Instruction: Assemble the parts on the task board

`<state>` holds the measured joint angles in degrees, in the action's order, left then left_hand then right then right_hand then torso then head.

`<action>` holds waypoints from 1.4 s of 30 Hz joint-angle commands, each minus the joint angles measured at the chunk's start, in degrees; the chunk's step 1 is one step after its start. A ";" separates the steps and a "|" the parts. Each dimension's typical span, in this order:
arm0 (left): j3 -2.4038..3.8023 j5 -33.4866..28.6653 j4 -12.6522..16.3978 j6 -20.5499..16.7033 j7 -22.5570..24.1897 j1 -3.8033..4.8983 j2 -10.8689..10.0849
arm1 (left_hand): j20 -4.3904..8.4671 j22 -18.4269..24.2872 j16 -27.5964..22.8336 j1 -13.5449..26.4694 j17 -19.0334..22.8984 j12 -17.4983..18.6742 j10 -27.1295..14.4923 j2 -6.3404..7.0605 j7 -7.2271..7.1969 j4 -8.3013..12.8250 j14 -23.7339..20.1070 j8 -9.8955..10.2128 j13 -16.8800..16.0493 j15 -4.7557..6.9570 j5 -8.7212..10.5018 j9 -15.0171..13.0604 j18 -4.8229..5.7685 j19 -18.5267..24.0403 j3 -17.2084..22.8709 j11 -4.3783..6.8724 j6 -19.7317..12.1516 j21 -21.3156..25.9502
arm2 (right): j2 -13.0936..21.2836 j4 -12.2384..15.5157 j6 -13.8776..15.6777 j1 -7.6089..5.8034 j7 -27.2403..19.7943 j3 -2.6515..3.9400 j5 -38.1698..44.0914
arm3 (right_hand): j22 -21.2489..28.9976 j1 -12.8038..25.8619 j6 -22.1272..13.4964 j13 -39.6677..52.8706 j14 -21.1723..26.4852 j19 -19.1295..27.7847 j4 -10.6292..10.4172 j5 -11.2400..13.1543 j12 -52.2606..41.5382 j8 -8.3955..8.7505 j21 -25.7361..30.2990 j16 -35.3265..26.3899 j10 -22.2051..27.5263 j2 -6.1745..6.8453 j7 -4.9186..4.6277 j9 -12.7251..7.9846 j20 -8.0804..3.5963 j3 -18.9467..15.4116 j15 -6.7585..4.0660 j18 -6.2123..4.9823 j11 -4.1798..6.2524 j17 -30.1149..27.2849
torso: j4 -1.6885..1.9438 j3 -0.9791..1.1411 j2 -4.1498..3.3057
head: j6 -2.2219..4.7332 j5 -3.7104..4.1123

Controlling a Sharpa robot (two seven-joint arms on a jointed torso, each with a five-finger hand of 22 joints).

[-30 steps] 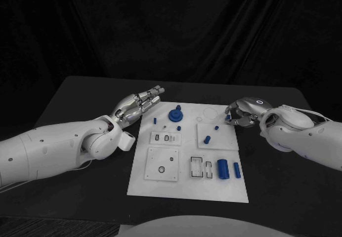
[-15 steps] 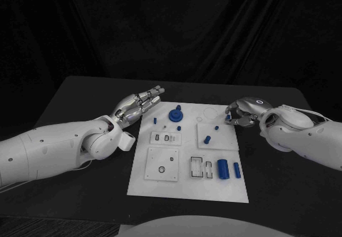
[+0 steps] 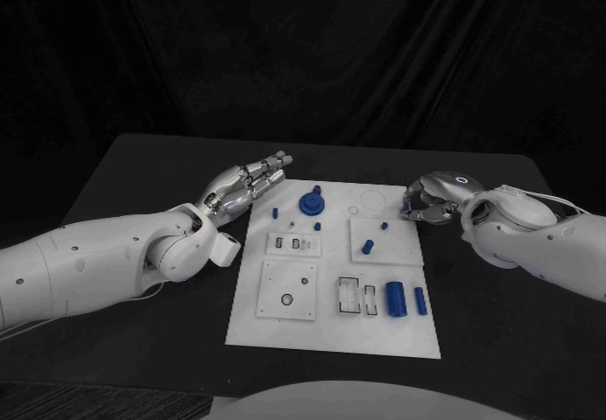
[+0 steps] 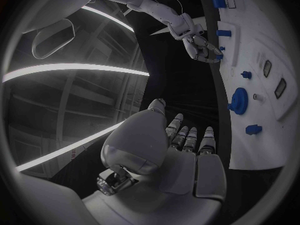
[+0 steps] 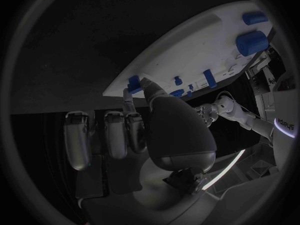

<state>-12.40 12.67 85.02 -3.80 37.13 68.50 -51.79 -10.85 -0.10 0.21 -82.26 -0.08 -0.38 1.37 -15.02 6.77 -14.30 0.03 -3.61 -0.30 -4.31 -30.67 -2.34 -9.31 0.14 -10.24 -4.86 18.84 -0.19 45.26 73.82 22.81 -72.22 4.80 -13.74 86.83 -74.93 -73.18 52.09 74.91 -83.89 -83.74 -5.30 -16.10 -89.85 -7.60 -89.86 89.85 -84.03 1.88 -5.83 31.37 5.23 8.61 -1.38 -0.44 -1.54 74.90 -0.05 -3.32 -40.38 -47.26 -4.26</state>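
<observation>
Right hand (image 3: 429,203) has stayed at the task board (image 3: 331,337), fingers curled at its far right edge on a small blue part (image 5: 134,83); left hand (image 3: 249,185) holds nothing, fingers extended beside the board; step judged seating that part; next calls for alignment.

dim scene, black backdrop, wrist views w/ fisheye bending, dark rims

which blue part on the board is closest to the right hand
The small blue piece at the task board's far right edge, right against the right hand's fingertips; the other blue parts sit further inboard.
</observation>
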 commanded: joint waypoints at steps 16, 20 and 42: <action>0.05 0.05 0.05 0.76 0.54 -0.11 0.12 | -0.44 0.10 -0.21 -0.61 0.08 -0.01 -0.04 0.06 0.13 0.14 -0.03 -0.05 -0.09 -0.35 -0.38 0.01 -0.99 -0.14 0.47 -0.56 -0.24 0.19 | 0.19 0.00 1.90 0.18 -1.00 0.03 0.09 | -15.07 -2.02 1.94 15.09 -6.11 -6.26 1.78 -4.80 -0.15 -1.10 -0.14 0.15 -5.97 -1.38 0.63 2.75 -0.36 1.68 -0.29 0.44 0.61 15.10 | 0.00 -0.04 0.03 | -0.50 -0.21; 0.05 0.05 0.09 0.81 0.55 -0.11 0.08 | -0.45 0.10 -0.21 -0.61 0.08 -0.01 -0.04 0.06 0.14 0.15 -0.03 -0.05 -0.09 -0.35 -0.38 0.01 -0.99 -0.14 0.48 -0.56 -0.24 0.19 | 0.55 0.62 4.38 0.18 -2.20 0.03 0.09 | -15.07 -2.65 3.20 15.09 -6.11 -6.26 2.62 -8.45 -0.15 -1.59 -0.14 0.15 -5.97 -1.37 0.82 3.89 -0.55 2.46 -0.48 0.44 0.80 15.10 | -0.03 -0.05 0.06 | -0.49 -0.39; 0.05 0.05 0.40 0.46 0.45 -0.12 -0.01 | -0.62 0.10 -0.21 -0.62 0.08 -0.05 0.13 0.09 0.22 0.35 -0.03 -0.16 -0.14 -0.45 -0.45 -0.04 -1.02 -0.14 0.65 -0.66 0.04 0.19 | 2.82 20.86 3.44 -2.28 0.99 0.49 0.40 | -15.07 -2.55 4.72 15.09 -6.11 -6.26 3.22 -11.35 -0.15 -1.39 -0.14 0.15 -5.97 -0.38 0.30 4.45 -0.24 3.25 0.10 0.44 -0.21 15.10 | -0.33 -0.26 0.24 | 0.27 -1.75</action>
<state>-12.40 12.67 85.28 -3.67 36.95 68.46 -51.99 -11.05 -0.06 0.21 -82.26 -0.06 -0.38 1.33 -15.03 6.76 -13.98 0.02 -3.60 -0.38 -4.30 -30.90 -2.34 -9.30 -0.06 -9.92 -5.23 18.84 -0.20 48.27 94.36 27.59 -74.88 3.87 -13.24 86.81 -74.90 -75.50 55.54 74.91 -84.10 -83.95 -2.02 -27.24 -89.85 -8.96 -89.86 89.85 -84.04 1.60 -6.52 34.56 5.02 11.54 -1.59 -0.45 -1.42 74.90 -0.18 -3.56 -40.21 -47.25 -5.83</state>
